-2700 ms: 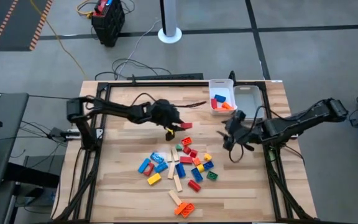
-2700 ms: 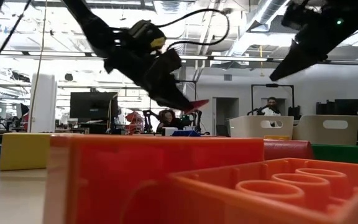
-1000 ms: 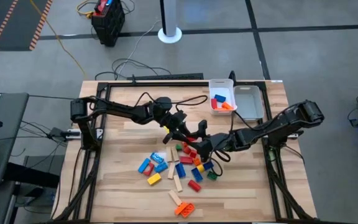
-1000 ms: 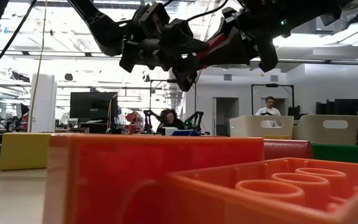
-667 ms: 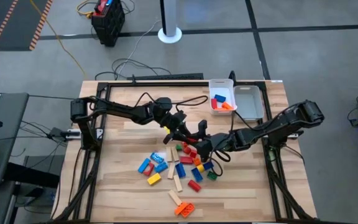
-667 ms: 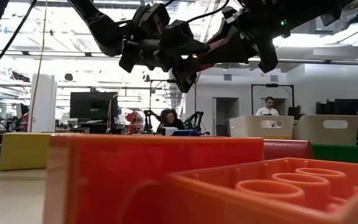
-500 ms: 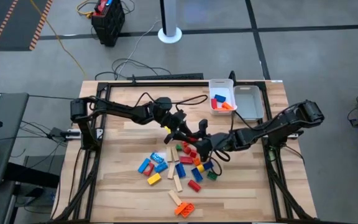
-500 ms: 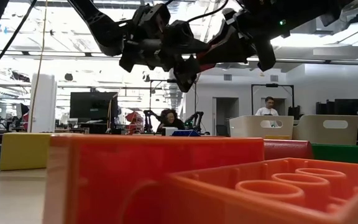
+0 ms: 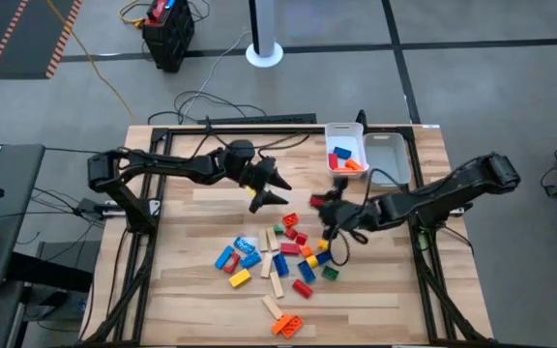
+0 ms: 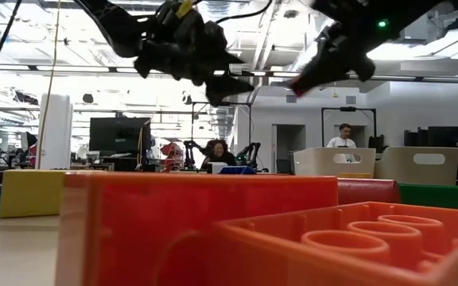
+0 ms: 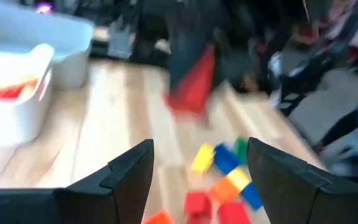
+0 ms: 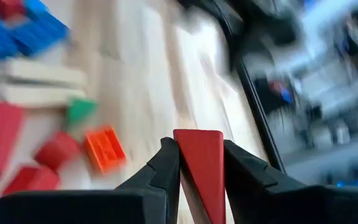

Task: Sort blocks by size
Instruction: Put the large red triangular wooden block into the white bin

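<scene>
The left gripper [image 9: 277, 189] hangs above the worktop's [image 9: 191, 280] middle, fingers [image 11: 126, 171] spread and empty. Just beside it the right gripper [image 9: 319, 201] pinches a red wedge block [image 12: 201, 163] — raised off the wood. The other blocks [image 9: 280, 259] lie scattered toward the near edge.

Both arms are dark, nearly black, built of slim tube-like links joined by bulkier rounded joints, with thin black cables looping loosely along them. The left hand [image 9: 271, 188] ends in two broad, flat, tapering black fingers [image 11: 127, 174]. The right hand [image 9: 321, 202] has matching matte black fingers [image 12: 166, 163], and a small green light glows on that arm's wrist.
</scene>
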Action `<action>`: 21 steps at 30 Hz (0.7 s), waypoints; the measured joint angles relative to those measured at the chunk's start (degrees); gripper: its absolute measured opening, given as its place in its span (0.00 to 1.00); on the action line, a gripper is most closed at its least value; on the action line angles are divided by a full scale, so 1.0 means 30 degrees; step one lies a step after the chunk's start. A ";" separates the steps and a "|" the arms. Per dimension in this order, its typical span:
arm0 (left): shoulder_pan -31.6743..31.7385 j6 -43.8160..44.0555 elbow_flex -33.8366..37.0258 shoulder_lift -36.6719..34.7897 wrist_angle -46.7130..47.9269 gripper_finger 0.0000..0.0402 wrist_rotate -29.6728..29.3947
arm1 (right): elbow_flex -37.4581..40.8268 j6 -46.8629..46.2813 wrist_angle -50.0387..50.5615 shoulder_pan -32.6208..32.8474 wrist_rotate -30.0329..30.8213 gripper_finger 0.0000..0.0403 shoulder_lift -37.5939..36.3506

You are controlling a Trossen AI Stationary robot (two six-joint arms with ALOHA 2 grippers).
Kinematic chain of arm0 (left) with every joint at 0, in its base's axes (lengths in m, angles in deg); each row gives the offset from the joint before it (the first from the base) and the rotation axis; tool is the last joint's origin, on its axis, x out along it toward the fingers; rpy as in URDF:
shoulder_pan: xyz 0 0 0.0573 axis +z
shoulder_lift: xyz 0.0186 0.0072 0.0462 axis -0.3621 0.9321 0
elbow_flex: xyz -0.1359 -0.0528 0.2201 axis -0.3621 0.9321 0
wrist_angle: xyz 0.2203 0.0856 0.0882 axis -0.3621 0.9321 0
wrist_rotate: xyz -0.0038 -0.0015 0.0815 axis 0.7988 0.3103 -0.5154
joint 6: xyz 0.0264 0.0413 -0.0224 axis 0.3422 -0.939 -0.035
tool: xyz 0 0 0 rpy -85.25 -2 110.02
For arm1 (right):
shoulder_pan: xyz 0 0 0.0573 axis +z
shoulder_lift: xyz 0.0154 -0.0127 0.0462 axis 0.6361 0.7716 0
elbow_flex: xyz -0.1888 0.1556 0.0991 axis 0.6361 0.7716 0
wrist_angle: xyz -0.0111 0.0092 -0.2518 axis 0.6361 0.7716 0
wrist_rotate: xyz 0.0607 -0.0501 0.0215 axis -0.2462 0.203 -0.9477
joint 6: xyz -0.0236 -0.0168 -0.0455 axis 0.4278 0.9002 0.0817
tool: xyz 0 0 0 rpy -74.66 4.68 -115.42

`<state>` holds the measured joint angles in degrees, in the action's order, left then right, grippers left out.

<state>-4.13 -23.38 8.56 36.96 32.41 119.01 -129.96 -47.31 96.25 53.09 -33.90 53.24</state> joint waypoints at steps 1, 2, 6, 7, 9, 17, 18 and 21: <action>-0.0199 -0.0367 0.0309 -0.0118 0.0014 0.62 -0.0905 | 0.0000 -0.1347 0.1469 -0.0214 0.0232 0.30 -0.0561; -0.0427 -0.0663 0.0698 -0.0203 0.0040 0.62 -0.1902 | 0.0000 -0.2709 0.2921 -0.0478 0.0356 0.30 -0.1024; -0.1488 -0.0837 0.1852 -0.0290 -0.0041 0.62 -0.5765 | 0.0145 -0.8157 0.7597 -0.1849 0.0707 0.31 -0.2716; -0.1765 -0.0804 0.2018 -0.0323 0.0016 0.62 -0.6489 | 0.0233 -0.9457 0.8515 -0.2257 0.0822 0.31 -0.3122; -0.2410 -0.0758 0.2233 -0.0355 -0.0022 0.62 -0.7605 | 0.0498 -1.1982 1.0517 -0.3129 0.0853 0.31 -0.3803; -0.4460 -0.0909 0.2369 -0.1224 0.1962 0.62 -1.1415 | 0.0516 -1.7908 1.5814 -0.7489 0.0782 0.31 -0.4682; -0.4670 -0.0924 0.2369 -0.1516 0.2556 0.62 -1.1727 | 0.0517 -1.7908 1.5882 -0.8037 0.0751 0.31 -0.4691; -0.5241 -0.0975 0.2369 -0.2506 0.4250 0.62 -1.2690 | 0.0513 -1.7389 1.5969 -0.9750 -0.0270 0.31 -0.4626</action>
<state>-19.85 -26.31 15.67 29.44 45.15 80.94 -128.42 -99.48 144.16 23.84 -34.71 39.36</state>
